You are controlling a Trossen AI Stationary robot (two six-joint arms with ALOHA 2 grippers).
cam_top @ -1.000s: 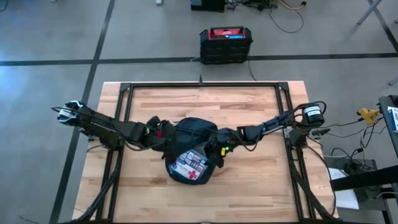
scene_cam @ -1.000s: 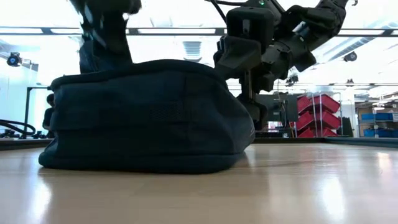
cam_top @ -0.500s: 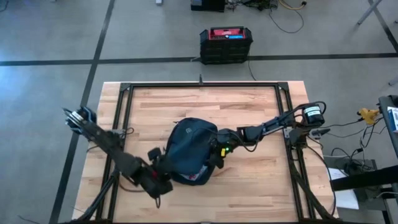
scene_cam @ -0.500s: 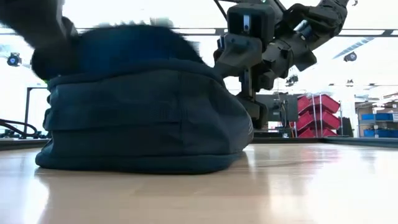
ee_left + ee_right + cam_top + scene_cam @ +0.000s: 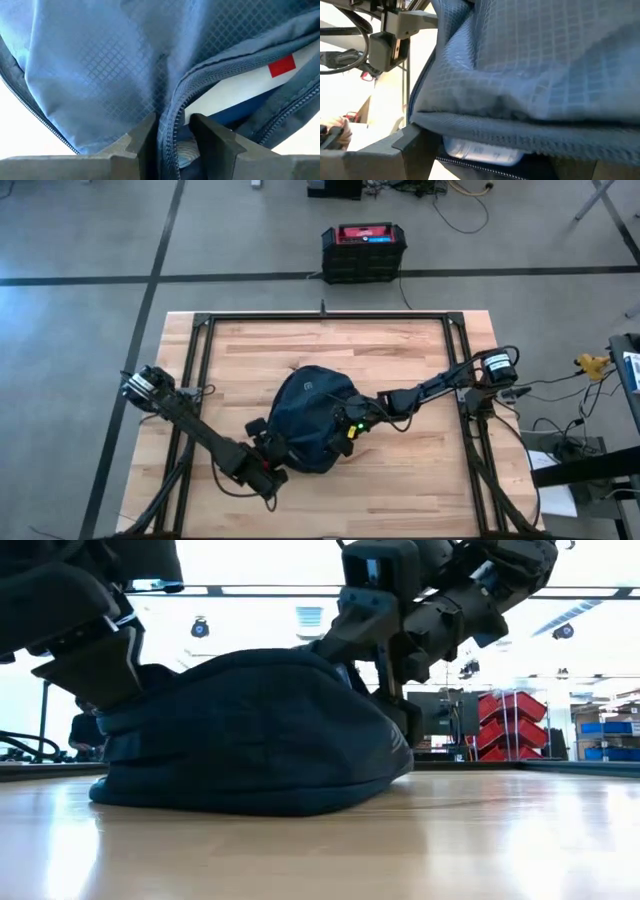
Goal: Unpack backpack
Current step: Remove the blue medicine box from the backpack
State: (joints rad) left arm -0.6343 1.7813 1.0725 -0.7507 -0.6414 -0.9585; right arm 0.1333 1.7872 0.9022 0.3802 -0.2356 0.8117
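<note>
Centre of the frame, on the wooden table: the backpack, navy, lying flat, zip partly parted with a white item with a red patch showing inside. Left gripper at its lower-left edge, narrowed onto the zipper seam, the edge pinched between the fingers. Right gripper at the right edge, fingers under a fabric fold; grip cannot be told. Handling note: likely opening step; hold one edge firm, draw the other away steadily so the mouth widens.
</note>
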